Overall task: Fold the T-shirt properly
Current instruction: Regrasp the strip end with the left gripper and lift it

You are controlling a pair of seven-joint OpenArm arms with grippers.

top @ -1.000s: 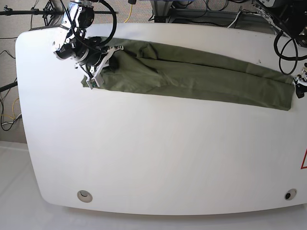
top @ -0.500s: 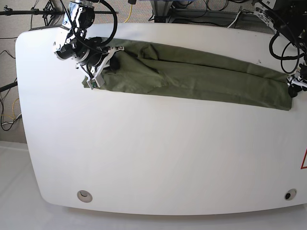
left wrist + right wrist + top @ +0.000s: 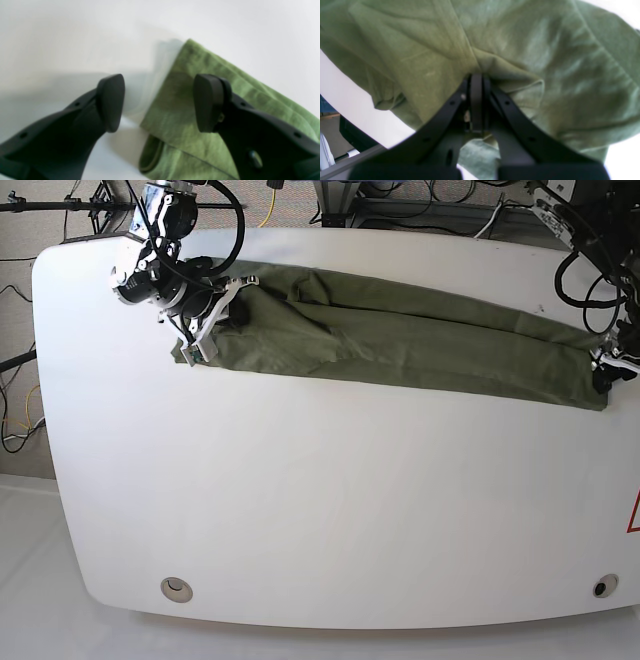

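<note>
The olive-green T-shirt (image 3: 420, 345) lies as a long narrow strip across the far half of the white table (image 3: 320, 510). My right gripper (image 3: 218, 315) is at the strip's left end, shut on a bunched fold of the cloth (image 3: 545, 50); its fingertips (image 3: 476, 82) are pressed together in the fabric. My left gripper (image 3: 603, 370) is at the strip's right end, open. In the left wrist view (image 3: 160, 102) its two black pads straddle the shirt's corner (image 3: 175, 120) well above the table, holding nothing.
Two round holes sit near the table's front edge (image 3: 177, 587) (image 3: 604, 587). A red marking (image 3: 634, 515) is at the right edge. Cables and stands (image 3: 400, 205) crowd the area behind the table.
My left gripper has come lower at the shirt's right end. The right gripper has stayed shut on the left end, barely shifting.
</note>
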